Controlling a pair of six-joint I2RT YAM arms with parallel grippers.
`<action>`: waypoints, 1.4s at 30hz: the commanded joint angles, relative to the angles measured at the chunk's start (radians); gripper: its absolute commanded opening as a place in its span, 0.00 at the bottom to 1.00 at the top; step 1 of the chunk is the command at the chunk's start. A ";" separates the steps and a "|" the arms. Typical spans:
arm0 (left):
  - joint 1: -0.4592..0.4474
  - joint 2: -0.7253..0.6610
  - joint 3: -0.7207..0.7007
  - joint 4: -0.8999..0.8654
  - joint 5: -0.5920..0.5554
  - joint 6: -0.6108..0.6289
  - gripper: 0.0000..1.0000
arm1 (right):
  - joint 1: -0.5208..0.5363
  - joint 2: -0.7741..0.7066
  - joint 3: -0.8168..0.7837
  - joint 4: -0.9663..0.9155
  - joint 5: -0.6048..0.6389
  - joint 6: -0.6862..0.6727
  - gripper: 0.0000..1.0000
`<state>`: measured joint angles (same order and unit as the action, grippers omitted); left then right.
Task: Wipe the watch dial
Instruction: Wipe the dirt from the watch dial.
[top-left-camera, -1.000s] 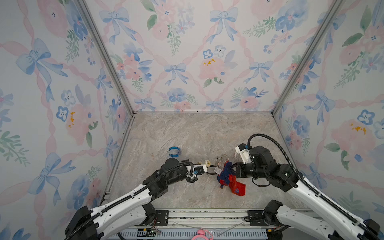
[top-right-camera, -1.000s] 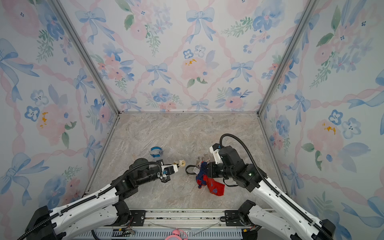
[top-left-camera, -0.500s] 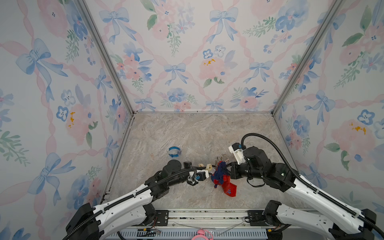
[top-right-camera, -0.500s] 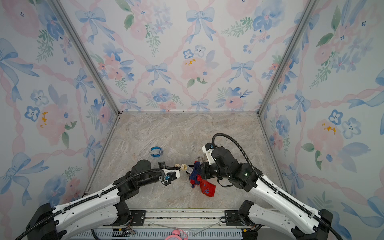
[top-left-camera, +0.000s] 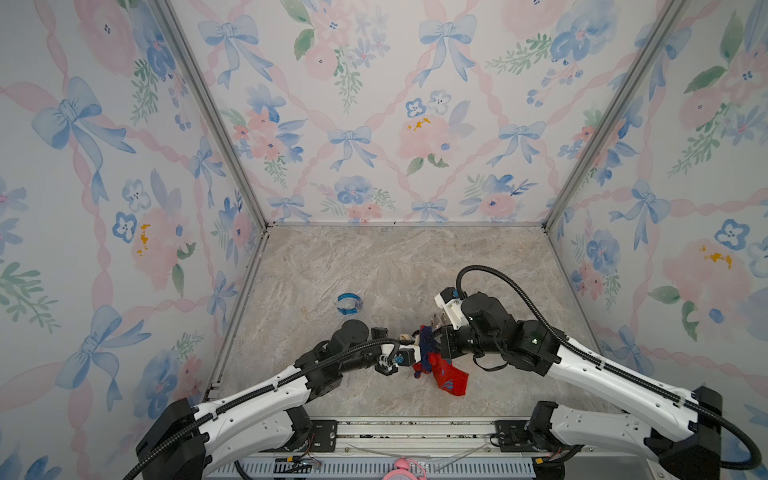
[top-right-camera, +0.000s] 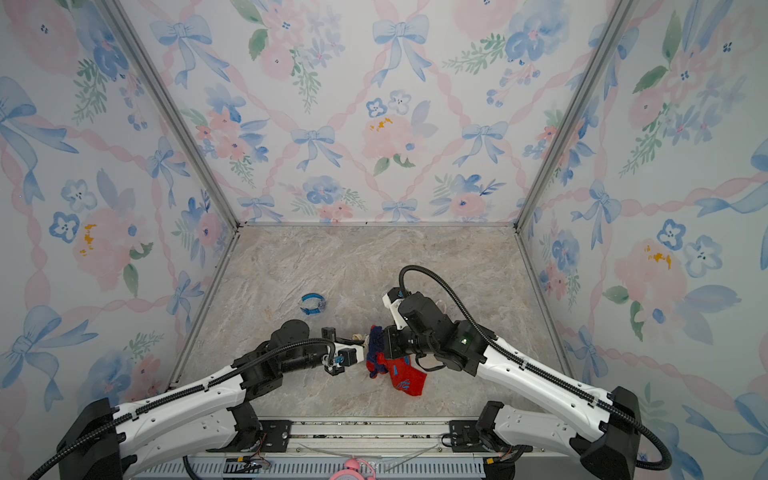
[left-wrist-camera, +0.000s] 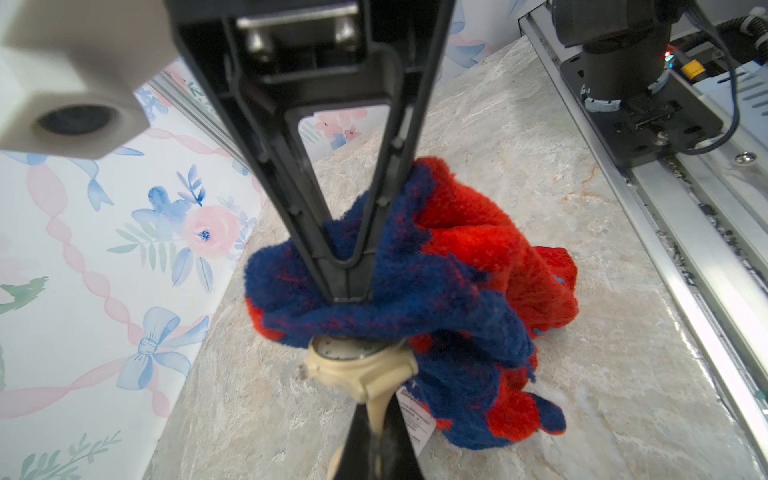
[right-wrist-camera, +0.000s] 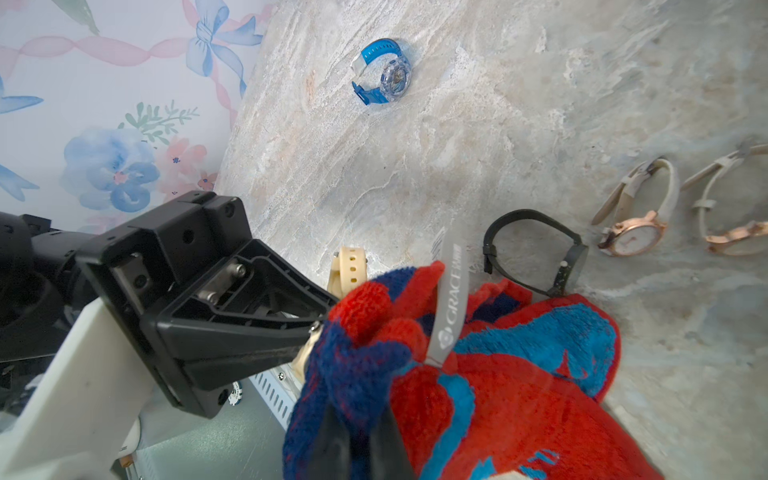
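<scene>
Left wrist view: the left gripper (left-wrist-camera: 376, 424) is clamped shut on the strap (left-wrist-camera: 380, 405) of the cream watch (left-wrist-camera: 361, 368), right beside the case, with the dial (left-wrist-camera: 343, 347) turned toward the opposing arm. The right gripper (left-wrist-camera: 348, 291) is closed on a bunch of the red-and-blue cloth (left-wrist-camera: 478, 257), and a blue fold of it lies against the dial and covers part of it. In a top view the two pincers meet at the lower centre of the frame, and the cloth's tail drapes onto the marble table (top-left-camera: 374, 257). A blue watch (top-left-camera: 349, 303) lies apart, up and to the left of them. The right wrist view shows a black watch (right-wrist-camera: 536, 249) and two rose-gold watches (right-wrist-camera: 631, 237) lying beyond the cloth. Handling, as judged: the watch looks light, with a rigid case and a pliant strap, so a grip close to the case should limit swing. The glass is probably smooth and easily scratched. The cloth is soft and limp, so pressure must come from the bunch near the jaws
</scene>
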<state>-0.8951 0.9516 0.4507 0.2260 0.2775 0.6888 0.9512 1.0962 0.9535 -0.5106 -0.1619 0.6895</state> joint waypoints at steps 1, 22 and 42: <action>-0.015 0.003 0.025 0.007 0.040 0.012 0.00 | 0.016 0.013 0.042 0.055 0.007 0.012 0.00; -0.017 -0.010 0.025 0.001 0.027 0.004 0.00 | 0.055 0.031 0.045 0.033 0.035 -0.006 0.00; -0.017 -0.017 0.025 -0.003 0.007 -0.001 0.00 | -0.002 0.018 0.031 -0.015 0.034 -0.045 0.00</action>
<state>-0.9039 0.9527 0.4507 0.2054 0.2760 0.6884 0.9783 1.1194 0.9726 -0.5304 -0.1169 0.6655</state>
